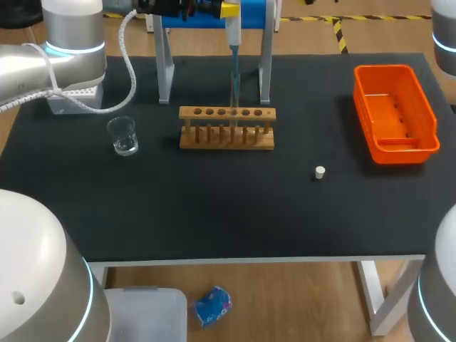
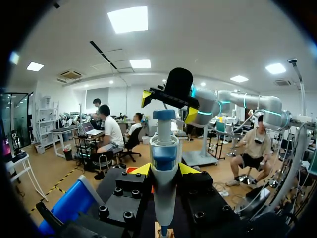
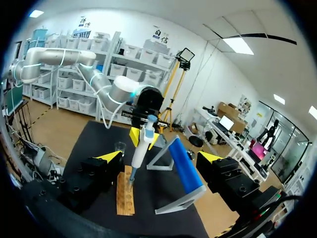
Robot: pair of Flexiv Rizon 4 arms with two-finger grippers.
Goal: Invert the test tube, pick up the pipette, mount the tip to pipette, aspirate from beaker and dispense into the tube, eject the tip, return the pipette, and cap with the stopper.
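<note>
Where the pipette [image 1: 234, 39] hangs: straight above the middle of the rack [image 1: 226, 128], long axis upright, its thin lower end coming down to the row of holes.
Left pincer [image 2: 164, 169]: closed on the pipette's body from two sides, high over the rack's far side, plunger end up.
Tube: too slight to pick out among the rack's pegs. I judge it stands in a middle hole right under the pipette's end, so the step in hand looks like dispensing.
Rack: its long axis runs across the bench [image 1: 214, 206], so a sideways drift along it would carry the pipette's end to a neighbouring hole.
Next move, as I judge it: keep the pipette where it is while the right arm moves in toward it; later, lift straight up along the pipette's own axis before going sideways to eject the tip. A tilted exit could catch the tube's mouth.
Stand [image 3: 184, 171]: just behind the rack and near the left pincer, a short way for the return.
Beaker [image 1: 123, 135]: left of the rack, apart from it, upright.
Stopper [image 1: 320, 172]: right of the rack and nearer the front edge, alone, on the right arm's side.
Bin [image 1: 385, 70]: well to the right of the rack.
Right pincer [image 3: 161, 157]: wide open with nothing in it, up in the air off the rack's right end, looking along the rack at the pipette. It belongs to the nearer arm for the stopper.
</note>
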